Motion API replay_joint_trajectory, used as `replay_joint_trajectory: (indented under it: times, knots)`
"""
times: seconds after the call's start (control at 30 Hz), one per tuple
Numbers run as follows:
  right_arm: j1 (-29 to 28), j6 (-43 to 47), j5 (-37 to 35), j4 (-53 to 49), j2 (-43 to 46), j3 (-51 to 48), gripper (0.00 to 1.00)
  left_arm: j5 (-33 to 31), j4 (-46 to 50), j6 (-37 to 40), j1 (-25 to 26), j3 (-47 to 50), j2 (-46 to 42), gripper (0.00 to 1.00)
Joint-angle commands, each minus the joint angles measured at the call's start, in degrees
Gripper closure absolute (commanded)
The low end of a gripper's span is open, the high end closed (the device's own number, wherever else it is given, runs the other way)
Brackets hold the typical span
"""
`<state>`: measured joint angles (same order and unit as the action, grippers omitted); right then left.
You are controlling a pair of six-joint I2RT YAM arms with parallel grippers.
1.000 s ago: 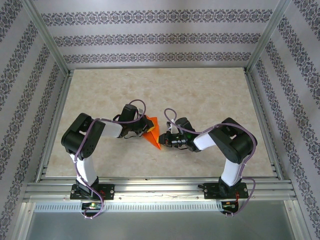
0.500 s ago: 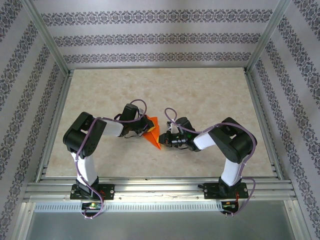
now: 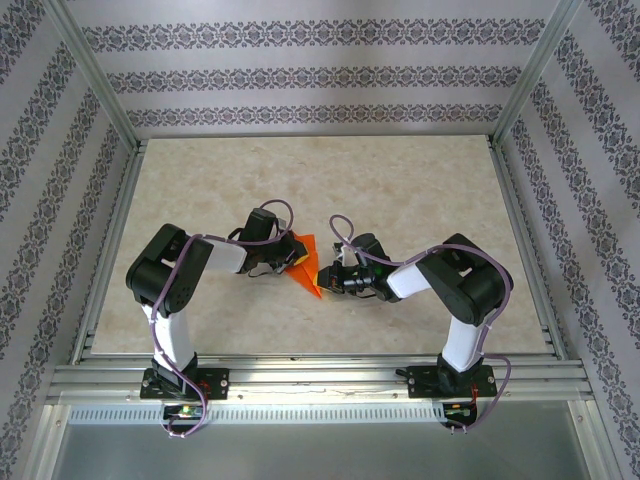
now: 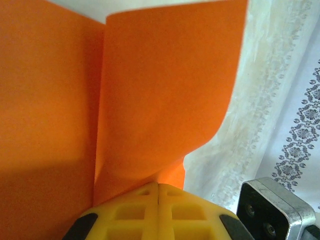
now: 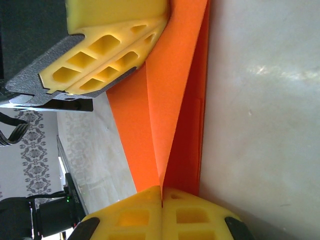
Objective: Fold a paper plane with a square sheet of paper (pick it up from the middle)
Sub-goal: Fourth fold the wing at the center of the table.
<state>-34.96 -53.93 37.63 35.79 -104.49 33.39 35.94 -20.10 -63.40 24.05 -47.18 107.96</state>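
The sheet of paper [image 3: 307, 264] is bright orange and folded into a narrow, pointed, layered shape at the table's middle, held between both grippers. My left gripper [image 3: 291, 257] is shut on its left edge. In the left wrist view the yellow pads meet at the left gripper [image 4: 158, 186], with the paper [image 4: 160, 90] curling up from them. My right gripper [image 3: 324, 281] is shut on the near pointed end. The right wrist view shows a raised flap of paper [image 5: 172, 95] pinched in the right gripper [image 5: 161, 190], and the left fingers [image 5: 107, 50] beyond it.
The beige marbled table [image 3: 400, 190] is bounded by aluminium rails [image 3: 300, 375] and patterned walls. The two arms' elbows stand at the left [image 3: 160, 272] and the right [image 3: 470, 280]. The right arm's wrist camera [image 4: 275, 210] sits close beside my left fingers.
The left arm's elbow has shifted slightly to the right. The paper and the right arm have held still.
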Motion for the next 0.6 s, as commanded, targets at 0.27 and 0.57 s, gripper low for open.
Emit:
replay_joint_trajectory:
  times: [0.27, 0.57]
  knots:
    - [0.35, -0.30, -0.84, -2.80, -2.48, 0.19, 0.95, -2.01, 3.74, 1.95, 0.69, 1.17, 1.59, 0.95]
    - [0.36, -0.76, 0.23, -3.35, -0.47, -0.34, 0.89, -2.98, 3.66, 2.14, 0.68, 2.41, 1.73, 0.96]
